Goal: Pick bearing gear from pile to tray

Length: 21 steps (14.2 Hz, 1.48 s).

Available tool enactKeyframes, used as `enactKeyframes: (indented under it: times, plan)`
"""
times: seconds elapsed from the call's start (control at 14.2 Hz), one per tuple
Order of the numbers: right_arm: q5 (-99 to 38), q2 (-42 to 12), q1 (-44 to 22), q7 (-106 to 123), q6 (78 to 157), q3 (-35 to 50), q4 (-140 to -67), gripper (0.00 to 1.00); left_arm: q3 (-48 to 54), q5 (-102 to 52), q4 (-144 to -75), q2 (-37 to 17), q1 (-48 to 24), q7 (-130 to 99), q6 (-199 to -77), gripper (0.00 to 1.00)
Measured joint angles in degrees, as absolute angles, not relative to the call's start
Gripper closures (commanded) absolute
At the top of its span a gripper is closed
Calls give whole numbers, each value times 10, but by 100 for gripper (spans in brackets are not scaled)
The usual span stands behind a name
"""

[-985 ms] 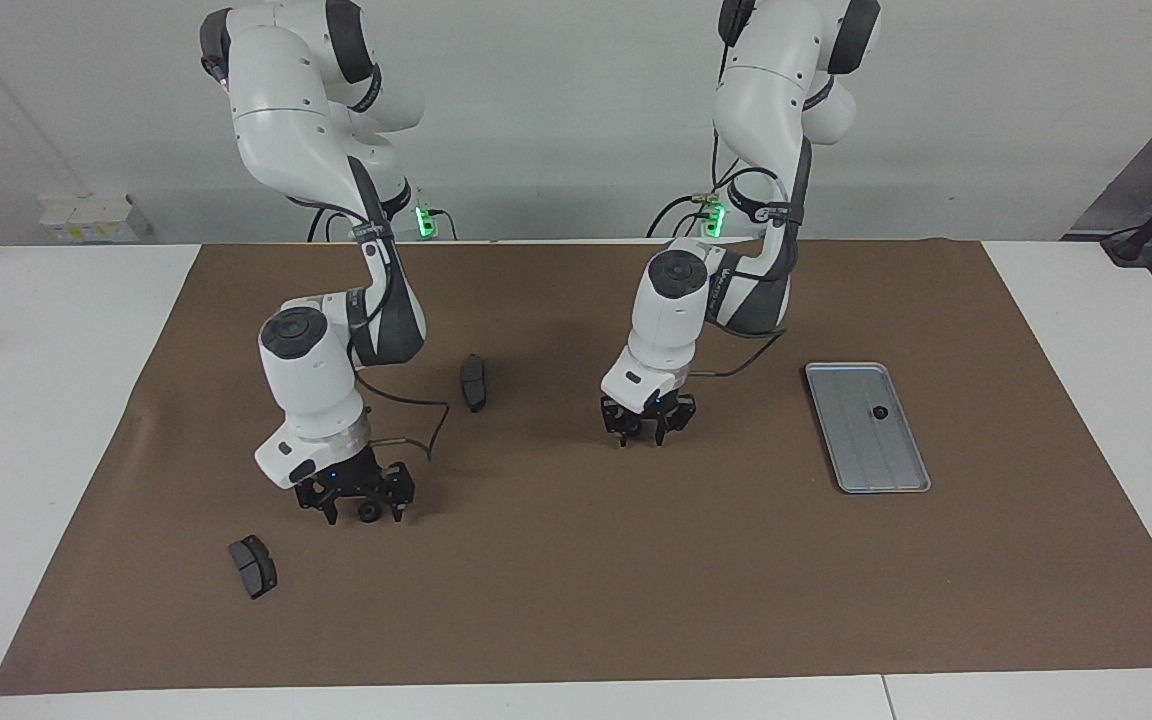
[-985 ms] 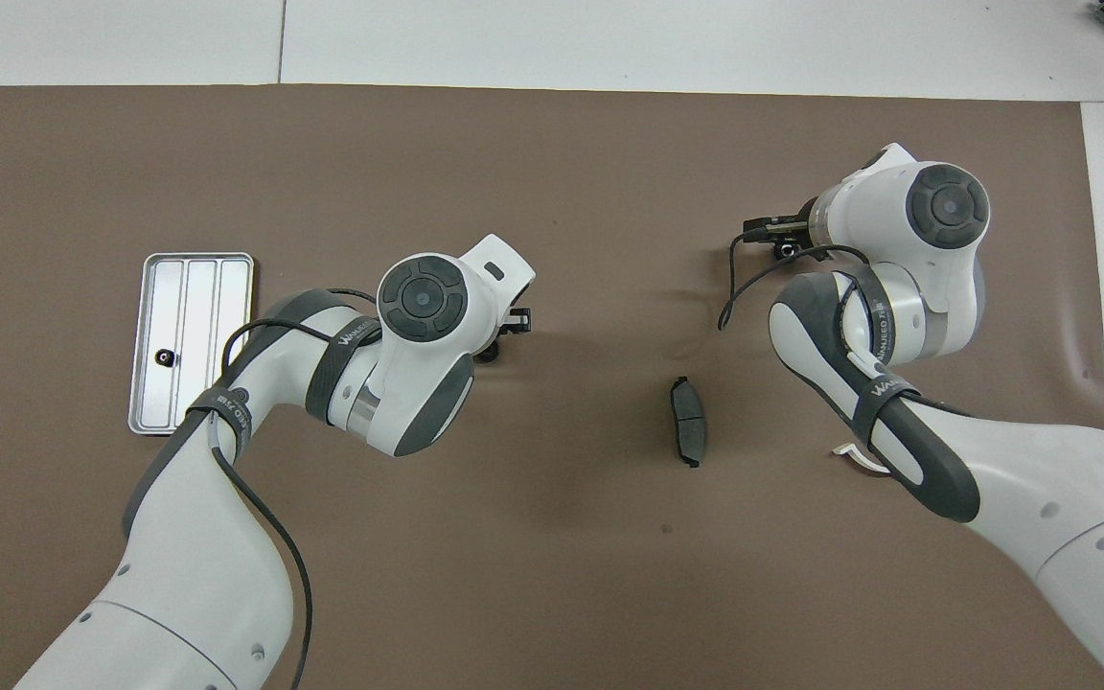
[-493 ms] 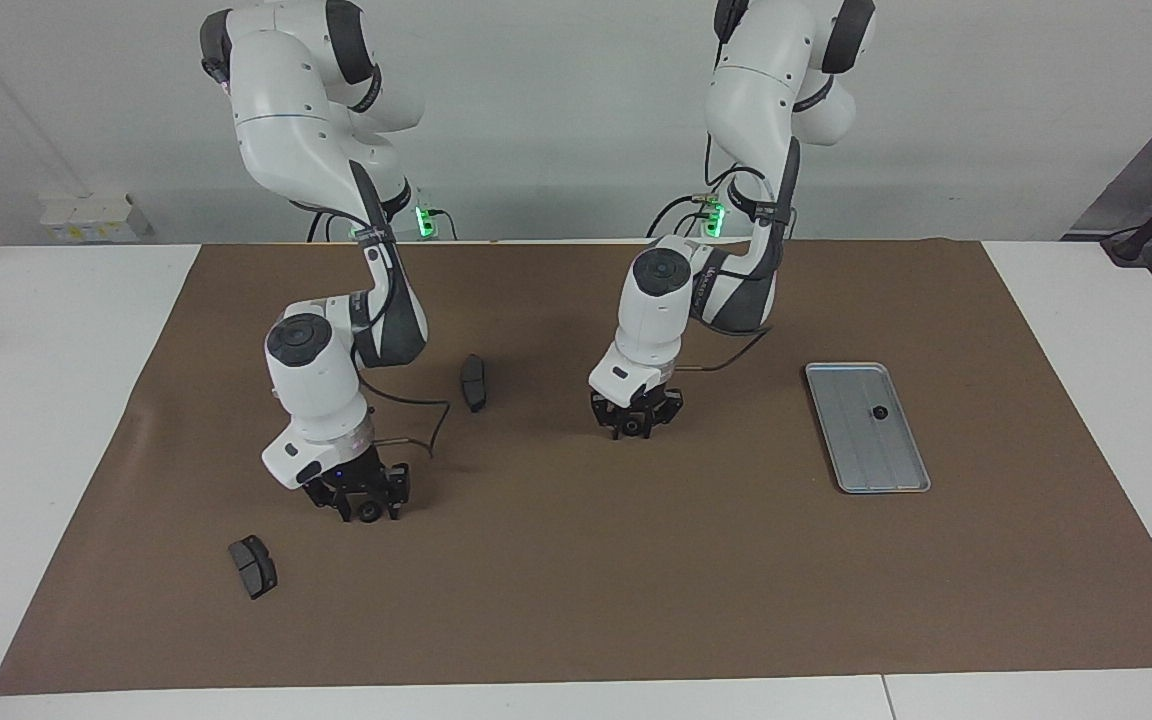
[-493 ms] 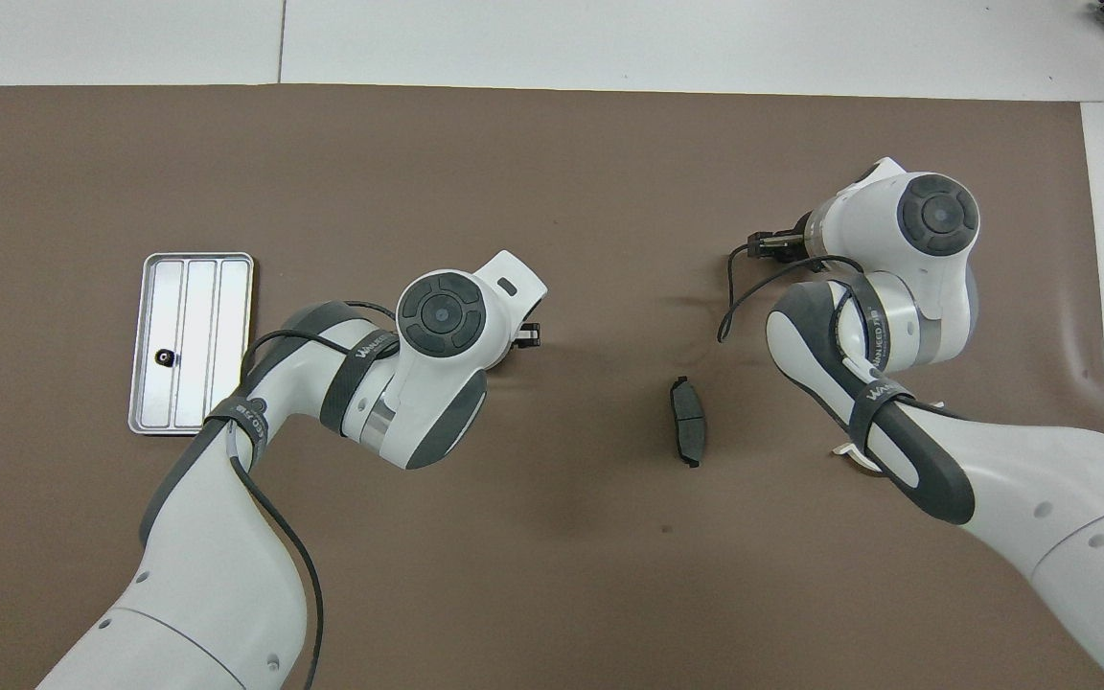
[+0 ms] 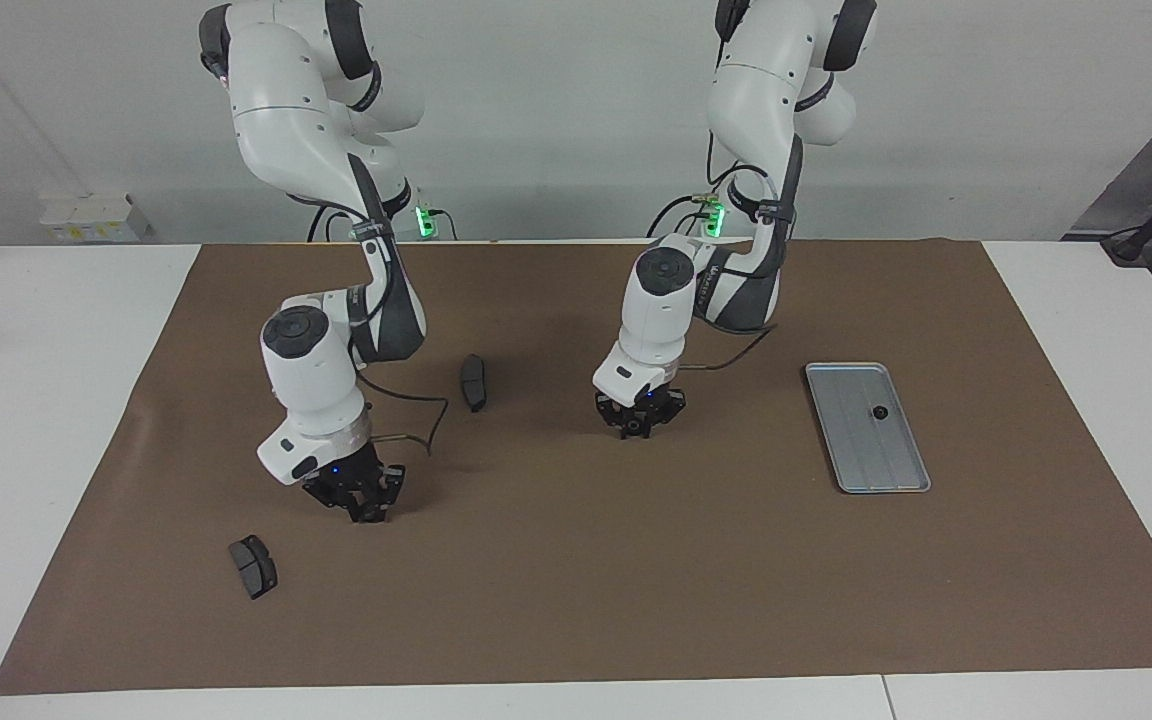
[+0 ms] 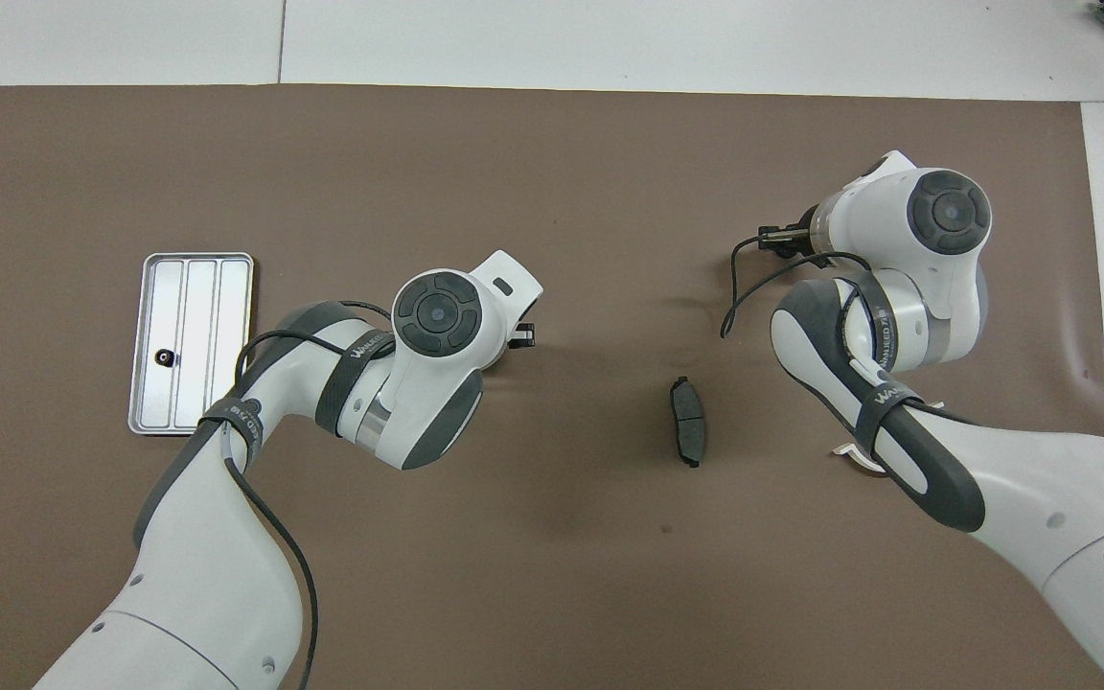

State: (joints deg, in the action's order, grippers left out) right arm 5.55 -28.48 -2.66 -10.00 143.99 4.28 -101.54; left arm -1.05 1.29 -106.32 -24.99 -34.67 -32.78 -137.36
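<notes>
Brown mat (image 5: 636,580) covering the middle of a white table (image 5: 36,400). Metal tray (image 5: 851,455), flat, silver-grey, ribbed lengthwise, lies on the mat toward the left arm's end of the table; one small black gear (image 5: 879,411) rests in it, in the half nearer the robots. Left gripper (image 5: 639,428) is down at the mat near the table's middle, well apart from the tray; its fingers are drawn in together at the tips, and whether a gear sits between them cannot be told, for the fingers hide it. Right gripper (image 5: 364,510) is down at the mat toward the right arm's end of the table; its fingers likewise drawn in close, with what they pinch, if anything, hidden. One dark brake pad (image 5: 474,381) lies on the mat between the two arms, nearer the robots than either gripper. A second brake pad (image 5: 253,566) lies near the right gripper, farther from the robots. A white curved bracket (image 6: 856,458) shows partly from under the right arm in the overhead view.
</notes>
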Motion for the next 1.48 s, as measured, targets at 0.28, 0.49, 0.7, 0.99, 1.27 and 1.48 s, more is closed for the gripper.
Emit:
enactKeyframes:
  times: [0.28, 0.49, 0.7, 0.99, 1.27, 1.48]
  plan:
    - [50, -240, -37, -121, 1399, 51, -1015, 100, -17, 12, -1032, -250, -319, -332, -1338, 100]
    - [48, -218, -53, -170, 1373, 70, -1008, 100, -19, 0, -987, -249, -251, -328, -1308, 100]
    - [49, -215, -103, -245, 1361, 79, -993, 100, -18, -7, -978, -235, -167, -270, -1279, 100]
    - [49, -218, -193, -379, 1351, 79, -976, 100, -18, -12, -1017, -204, -81, -119, -1226, 100]
    - [85, -271, -269, -475, 1318, 78, -912, 100, -19, -13, -1108, -165, -25, 5, -1227, 84]
    - [105, -328, -306, -523, 1313, 78, -861, 100, -17, -14, -1146, -150, -20, 29, -1241, 20]
